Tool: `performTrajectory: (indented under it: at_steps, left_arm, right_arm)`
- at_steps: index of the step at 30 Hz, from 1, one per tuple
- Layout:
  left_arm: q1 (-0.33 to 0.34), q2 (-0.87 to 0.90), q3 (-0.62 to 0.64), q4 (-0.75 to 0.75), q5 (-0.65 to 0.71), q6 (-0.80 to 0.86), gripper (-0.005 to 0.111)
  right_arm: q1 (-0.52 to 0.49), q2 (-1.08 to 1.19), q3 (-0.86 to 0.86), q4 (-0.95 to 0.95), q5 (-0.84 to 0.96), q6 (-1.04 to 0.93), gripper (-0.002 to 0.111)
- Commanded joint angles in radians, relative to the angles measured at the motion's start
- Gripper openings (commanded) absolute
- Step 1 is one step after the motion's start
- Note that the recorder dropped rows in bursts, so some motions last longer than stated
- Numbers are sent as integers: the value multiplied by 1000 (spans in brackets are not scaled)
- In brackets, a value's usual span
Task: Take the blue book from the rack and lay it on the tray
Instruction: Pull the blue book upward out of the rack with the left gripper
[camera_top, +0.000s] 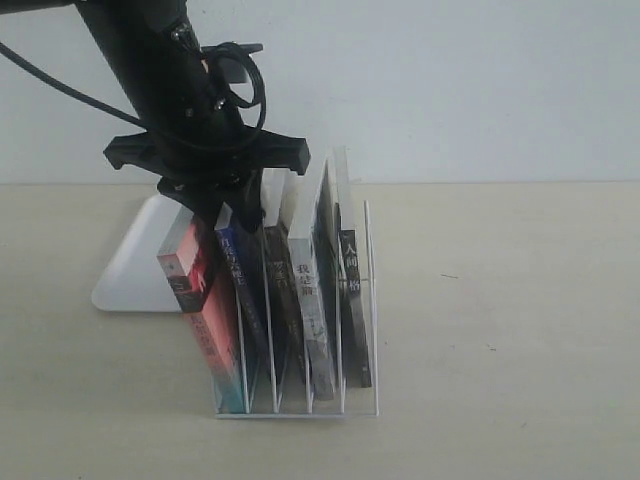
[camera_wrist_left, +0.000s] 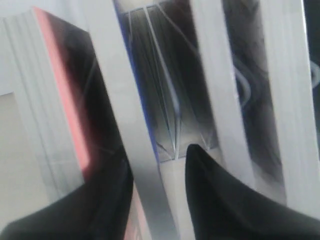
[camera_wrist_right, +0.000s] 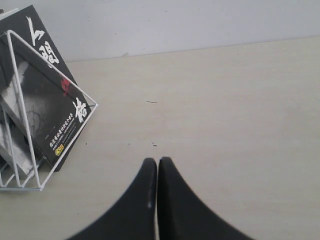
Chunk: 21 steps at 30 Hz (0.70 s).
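- Left gripper (camera_top: 215, 203) hangs at the top of the rack (camera_top: 300, 410), its fingers (camera_wrist_left: 225, 200) spread to either side of the blue book (camera_top: 230, 248) (a gap shows beside one finger, so nothing is clamped).
- The blue book stands in the second slot from the left in the exterior view, long axis near upright, spine toward that camera, top edge up between the fingers.
- A pink-red-spined book (camera_top: 195, 290) crowds it just beside, in the first slot; a white-spined book (camera_top: 305, 290) and a black-covered book (camera_top: 352, 300) stand further right.
- The tray (camera_top: 130, 270) lies flat behind the rack, on the left.
- Right gripper (camera_wrist_right: 157, 167) is pressed together on nothing, over the table (camera_wrist_right: 225, 110).
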Motion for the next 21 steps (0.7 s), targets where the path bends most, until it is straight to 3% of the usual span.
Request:
performTrajectory:
  at_steps: [1,21]
  left_arm:
    - [6,-1,3,9,5,4,34]
    - [6,43,5,-51,-18,4,26]
  right_arm:
    - [-6,-4,-1,-10,-2,-3,0]
    - [-6,-4,-1,-10,-2,-3,0]
